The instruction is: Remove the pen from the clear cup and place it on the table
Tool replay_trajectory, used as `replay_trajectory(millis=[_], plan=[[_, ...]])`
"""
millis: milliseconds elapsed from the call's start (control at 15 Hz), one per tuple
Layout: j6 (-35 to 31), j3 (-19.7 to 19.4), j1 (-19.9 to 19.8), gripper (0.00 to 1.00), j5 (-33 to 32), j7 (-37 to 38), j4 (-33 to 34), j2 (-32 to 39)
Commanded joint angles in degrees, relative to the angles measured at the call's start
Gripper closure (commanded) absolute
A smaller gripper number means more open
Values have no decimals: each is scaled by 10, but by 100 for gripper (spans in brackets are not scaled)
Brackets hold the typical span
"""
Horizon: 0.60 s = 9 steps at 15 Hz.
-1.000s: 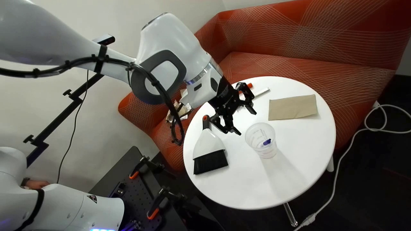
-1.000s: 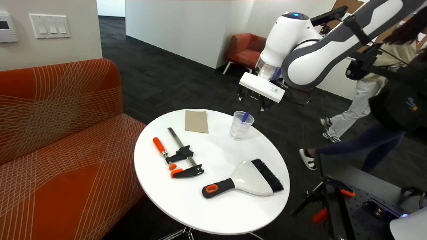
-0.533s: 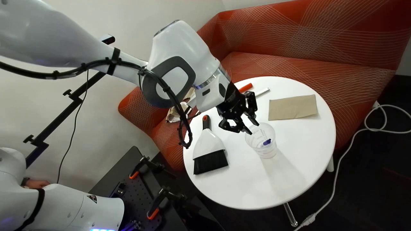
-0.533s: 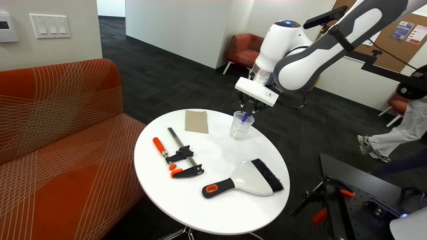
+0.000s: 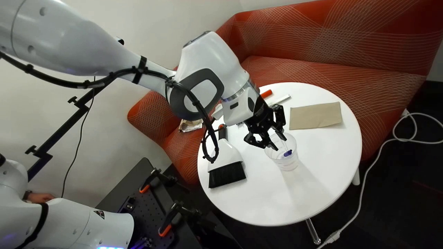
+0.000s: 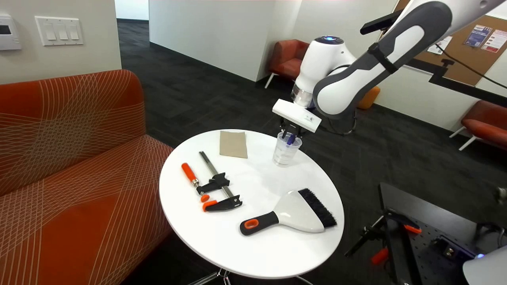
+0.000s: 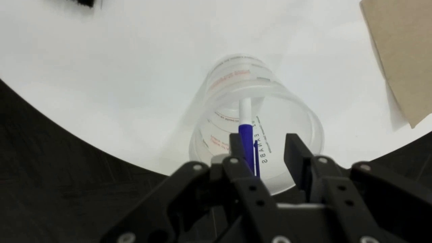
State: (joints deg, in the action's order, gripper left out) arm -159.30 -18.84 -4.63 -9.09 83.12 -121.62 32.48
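Observation:
The pen (image 7: pixel 246 141), white-bodied with a blue cap and clip, leans inside the clear cup (image 7: pixel 316 130). In both exterior views the cup (image 6: pixel 283 155) stands upright on the round white table (image 6: pixel 233 253), near its edge. My gripper (image 7: pixel 265 138) is over the mouth of the cup, its jaws partly apart. In the wrist view, the pen's cap lies between the fingers, close beside the left one; I cannot tell whether they touch. A wide gap separates it from the right finger. The cap's upper end is hidden behind the gripper.
A white brush with black bristles (image 6: pixel 302 211) and an orange-handled clamp (image 6: pixel 218 181) lie on the table. Brown paper (image 5: pixel 315 116) lies not far from the cup. A red sofa (image 5: pixel 332 69) borders the table.
My gripper has come down and across to the cup, and its jaws have drawn closer together. The cup and pen have stayed put. People walking in the background have left the view.

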Motion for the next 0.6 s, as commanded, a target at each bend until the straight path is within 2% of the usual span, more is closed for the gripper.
replay_trajectory(millis=[0,400,467,533], plan=[[10,-16,12,61,25,-17,27,25],[11,-30,15,61,35,-15,48,54],[11,-31,16,62,35,-15,51,58],[11,-33,17,71,35,-15,53,61]])
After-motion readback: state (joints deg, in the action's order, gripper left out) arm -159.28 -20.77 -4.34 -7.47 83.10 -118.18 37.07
